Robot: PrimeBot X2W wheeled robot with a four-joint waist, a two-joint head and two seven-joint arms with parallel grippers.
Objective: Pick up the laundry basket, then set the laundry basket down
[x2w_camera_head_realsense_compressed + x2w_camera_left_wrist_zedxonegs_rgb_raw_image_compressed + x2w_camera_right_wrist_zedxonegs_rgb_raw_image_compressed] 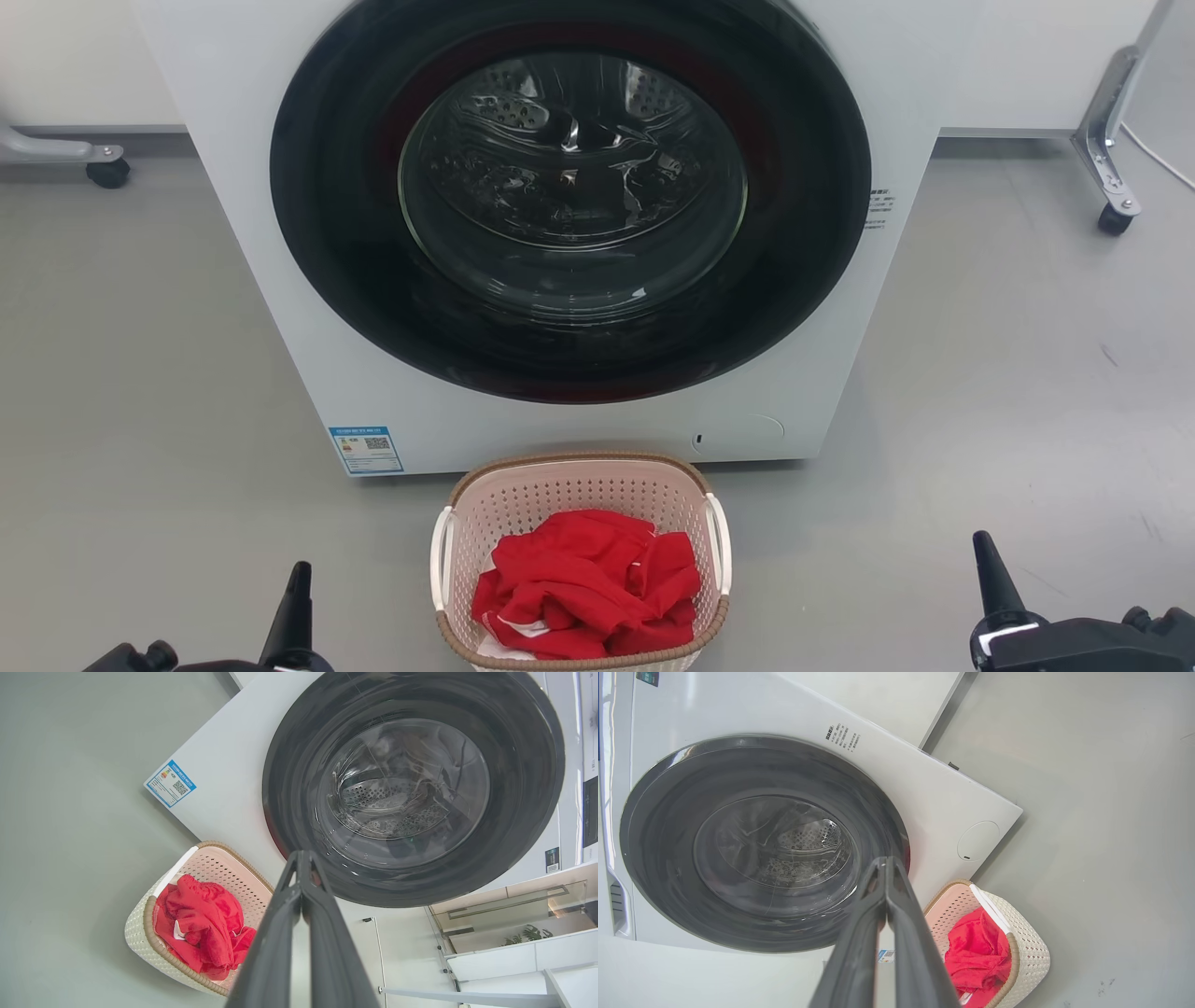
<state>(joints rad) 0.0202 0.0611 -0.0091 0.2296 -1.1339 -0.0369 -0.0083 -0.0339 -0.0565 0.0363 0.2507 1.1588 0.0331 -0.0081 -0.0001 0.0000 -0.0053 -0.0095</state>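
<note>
The laundry basket (579, 490) is pale pink perforated plastic with a brown woven-look rim and white side handles. It stands on the grey floor right before the washing machine, with red cloth (583, 583) heaped inside. In the left wrist view the basket (219, 868) lies left of the fingers, and in the right wrist view the basket (1029, 947) lies to their right. My left gripper (299, 571) is shut and empty, low at the left, well clear of the basket. My right gripper (982, 543) is shut and empty at the lower right. Shut fingertips show in both wrist views: left gripper (302, 855), right gripper (886, 861).
A large white washing machine (934, 65) with a closed dark round door (569, 201) stands directly behind the basket. Wheeled metal frame legs (1111, 140) stand at the back right, and a caster (107, 171) at the back left. Bare grey floor lies on both sides.
</note>
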